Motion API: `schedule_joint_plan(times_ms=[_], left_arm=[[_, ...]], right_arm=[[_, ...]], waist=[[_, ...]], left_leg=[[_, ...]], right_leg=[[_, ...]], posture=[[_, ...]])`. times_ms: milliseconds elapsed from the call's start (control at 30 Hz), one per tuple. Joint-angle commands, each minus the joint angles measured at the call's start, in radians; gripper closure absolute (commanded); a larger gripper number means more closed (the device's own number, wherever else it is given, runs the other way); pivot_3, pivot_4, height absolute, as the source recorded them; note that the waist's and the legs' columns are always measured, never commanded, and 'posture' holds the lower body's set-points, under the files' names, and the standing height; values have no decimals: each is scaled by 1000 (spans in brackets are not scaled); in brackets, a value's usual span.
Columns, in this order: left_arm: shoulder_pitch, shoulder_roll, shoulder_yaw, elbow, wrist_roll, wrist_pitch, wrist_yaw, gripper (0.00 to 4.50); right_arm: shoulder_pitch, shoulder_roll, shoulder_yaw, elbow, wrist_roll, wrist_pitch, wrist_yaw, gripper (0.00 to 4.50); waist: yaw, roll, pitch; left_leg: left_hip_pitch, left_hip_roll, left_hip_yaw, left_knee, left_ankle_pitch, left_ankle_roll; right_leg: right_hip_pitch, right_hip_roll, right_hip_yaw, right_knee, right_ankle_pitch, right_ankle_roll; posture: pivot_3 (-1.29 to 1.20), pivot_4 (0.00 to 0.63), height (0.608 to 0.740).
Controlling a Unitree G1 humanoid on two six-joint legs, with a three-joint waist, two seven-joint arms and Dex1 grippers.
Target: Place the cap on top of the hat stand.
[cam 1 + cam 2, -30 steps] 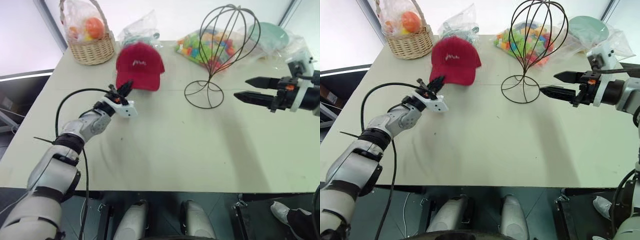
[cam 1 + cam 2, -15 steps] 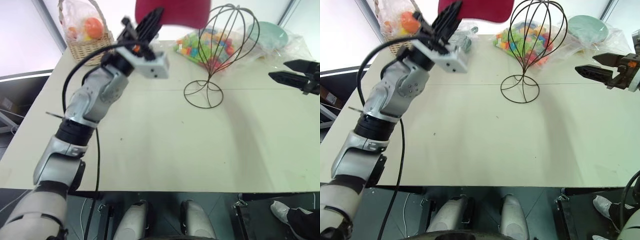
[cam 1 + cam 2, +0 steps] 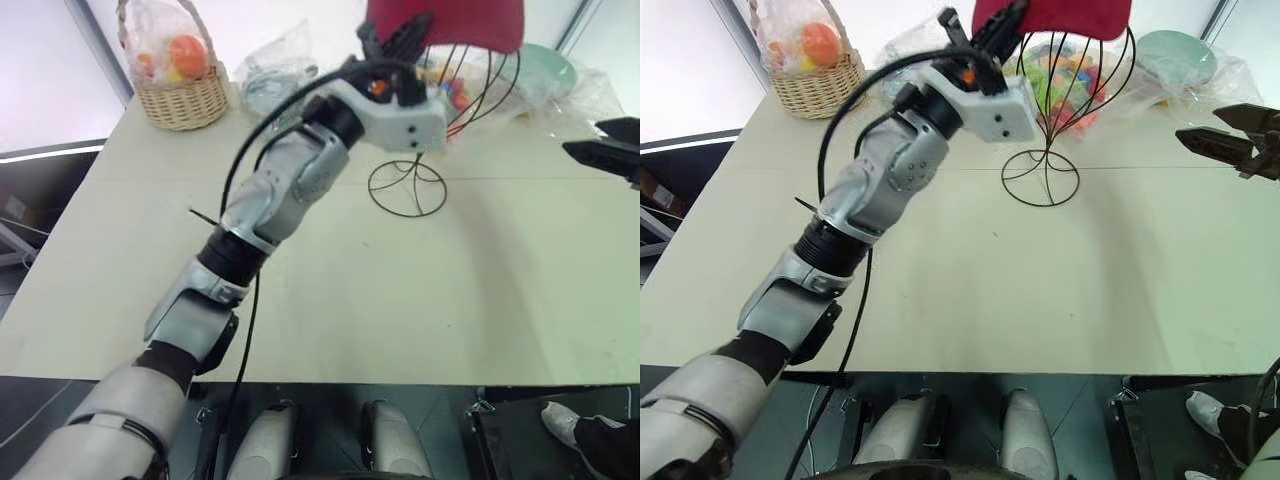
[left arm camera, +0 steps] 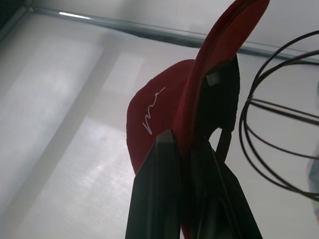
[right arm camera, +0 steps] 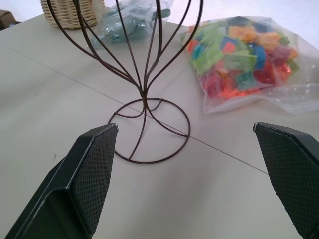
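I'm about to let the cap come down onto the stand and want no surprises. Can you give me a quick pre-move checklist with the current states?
1. Left gripper shut on the cap: ok.
2. Cap lifted off the table: ok.
3. Cap centred over the hat stand cage: cannot tell; it overlaps the cage top in the head views.
4. Hat stand upright, base flat on the table: ok.
5. Right gripper open and apart from the stand: ok.
6. Bag of coloured blocks touching the stand's base: no.

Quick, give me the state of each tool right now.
Left tool: shut on the cap, held up beside the hat stand.
Right tool: open, holding nothing, pointed at the stand's base.
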Motion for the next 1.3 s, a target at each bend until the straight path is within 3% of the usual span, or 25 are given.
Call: schedule_joint_plan(times_ms=[33, 1300], left_arm=[[-13, -11, -3, -32, 24, 4, 21, 4430], [154, -75, -87, -63, -37, 66, -249, 4430]], right_arm=[[1, -25, -38, -45, 13, 8, -13, 0], [18, 3, -38, -86, 15, 21, -66, 0]], waist=[[1, 0, 0], [4, 1, 0]], left_leg=[[0, 0, 0, 0, 0, 0], [1, 0, 0, 1, 0, 0]], right_leg=[[0, 0, 0, 0, 0, 0], [1, 0, 0, 0, 0, 0]], posture=[[0, 150, 740], [0, 150, 740]])
